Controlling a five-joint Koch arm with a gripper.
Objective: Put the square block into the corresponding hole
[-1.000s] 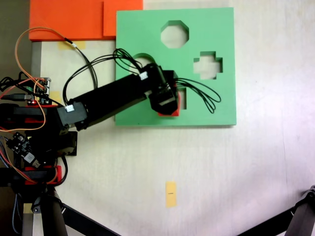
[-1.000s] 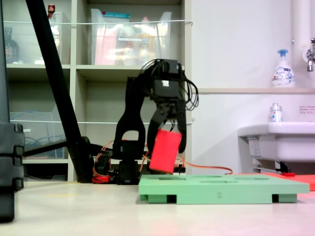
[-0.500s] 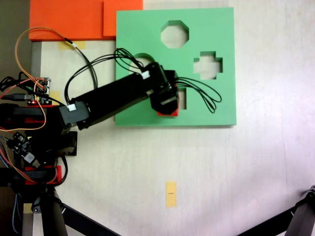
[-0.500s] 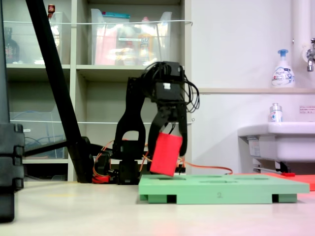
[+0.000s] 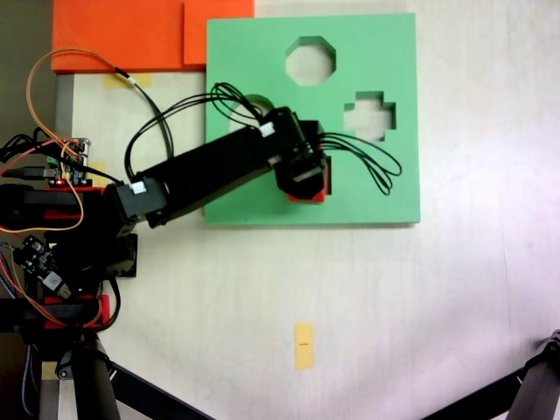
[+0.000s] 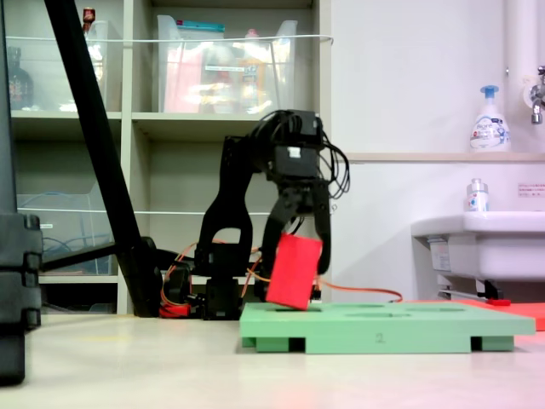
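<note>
My gripper [image 6: 297, 271] is shut on the square block [image 6: 294, 272], a bright red foam cube that hangs tilted with its lower corner at the top of the green foam board [image 6: 392, 325]. From above, the gripper [image 5: 308, 185] covers most of the block [image 5: 308, 198], of which a red edge shows over the square hole [image 5: 326, 172]. That hole lies near the board's [image 5: 254, 52] middle, below the octagonal cutout [image 5: 311, 60] and left of the cross-shaped cutout [image 5: 369, 116].
An orange foam sheet [image 5: 122, 33] lies beyond the board's left corner. A yellow tape strip [image 5: 304, 345] sits on the table nearer the front. Tripod legs [image 5: 96, 385] and the arm's base with wiring [image 5: 52, 210] stand at the left. Shelves [image 6: 170, 128] and a sink [image 6: 485, 247] are behind.
The gripper has carried the red block a little to the right and lower, so that it now sits more squarely over the square hole and touches the board's top.
</note>
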